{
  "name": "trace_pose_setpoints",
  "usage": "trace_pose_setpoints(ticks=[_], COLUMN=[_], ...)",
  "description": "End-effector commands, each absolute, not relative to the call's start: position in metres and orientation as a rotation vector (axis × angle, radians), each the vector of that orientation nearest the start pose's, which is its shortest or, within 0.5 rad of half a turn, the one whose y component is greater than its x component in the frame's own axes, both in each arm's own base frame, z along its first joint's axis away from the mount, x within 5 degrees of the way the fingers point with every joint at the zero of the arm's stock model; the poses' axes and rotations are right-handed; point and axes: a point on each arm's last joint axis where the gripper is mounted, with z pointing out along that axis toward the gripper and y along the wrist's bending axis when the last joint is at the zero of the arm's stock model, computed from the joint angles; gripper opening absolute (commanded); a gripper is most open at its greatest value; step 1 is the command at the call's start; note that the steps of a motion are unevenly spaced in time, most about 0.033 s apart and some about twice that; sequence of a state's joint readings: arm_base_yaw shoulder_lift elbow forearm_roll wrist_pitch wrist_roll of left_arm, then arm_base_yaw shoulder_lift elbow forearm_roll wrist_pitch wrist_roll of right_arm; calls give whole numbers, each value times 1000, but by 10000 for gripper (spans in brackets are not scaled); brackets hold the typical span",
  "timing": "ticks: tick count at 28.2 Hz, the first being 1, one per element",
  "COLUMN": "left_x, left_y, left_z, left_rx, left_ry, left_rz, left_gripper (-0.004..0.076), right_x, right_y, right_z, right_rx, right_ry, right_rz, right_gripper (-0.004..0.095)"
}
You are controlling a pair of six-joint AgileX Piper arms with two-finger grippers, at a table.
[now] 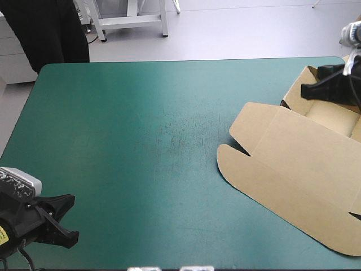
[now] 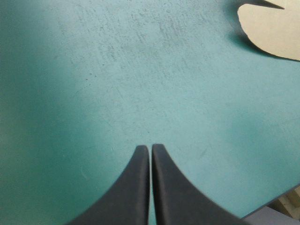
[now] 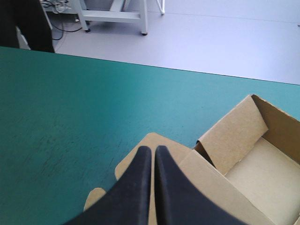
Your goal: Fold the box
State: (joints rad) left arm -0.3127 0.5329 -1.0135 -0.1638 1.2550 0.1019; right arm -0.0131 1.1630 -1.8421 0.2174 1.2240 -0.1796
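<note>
At the near-left corner of the table, about 8 o'clock, the left gripper sits clenched and empty, and the box lies open toward 3 o'clock.

Nearest, the left arm comes in low from the corner, its black fingers pressed together in one arch and aimed toward 2 o'clock across bare teal-green cover; a rounded flap of the box shows well ahead of it. Farther on, the brown lid lies flat from 4 o'clock up to 3 o'clock, joined to an open tray with raised walls at 2 o'clock. Farthest, the right arm reaches in from the far-right corner, its right gripper held above the tray's wall, pointing toward 9 o'clock, fingers closed on nothing.
</note>
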Motion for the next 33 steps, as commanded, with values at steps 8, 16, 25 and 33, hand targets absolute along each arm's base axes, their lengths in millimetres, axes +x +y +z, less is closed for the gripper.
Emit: trace_pose_setpoints(ticks=[8,16,25,33], left_x=[31,7,0,1], left_y=[-29,-21,-18,-17], left_z=[417,392,337,298], left_rx=[508,488,444,420], left_ry=[1961,1838,1767,1734], left_rz=[-362,-347,-366,-371], left_gripper=[-8,-8,-8,-8], right_x=[105,72,39,24], right_y=[19,16,12,6], right_z=[479,409,347,301], right_rx=[-323,-267,-253,-142], right_ry=[1903,1854,1800,1773], right_rz=[61,56,18,4], right_gripper=[-20,-21,-21,-21])
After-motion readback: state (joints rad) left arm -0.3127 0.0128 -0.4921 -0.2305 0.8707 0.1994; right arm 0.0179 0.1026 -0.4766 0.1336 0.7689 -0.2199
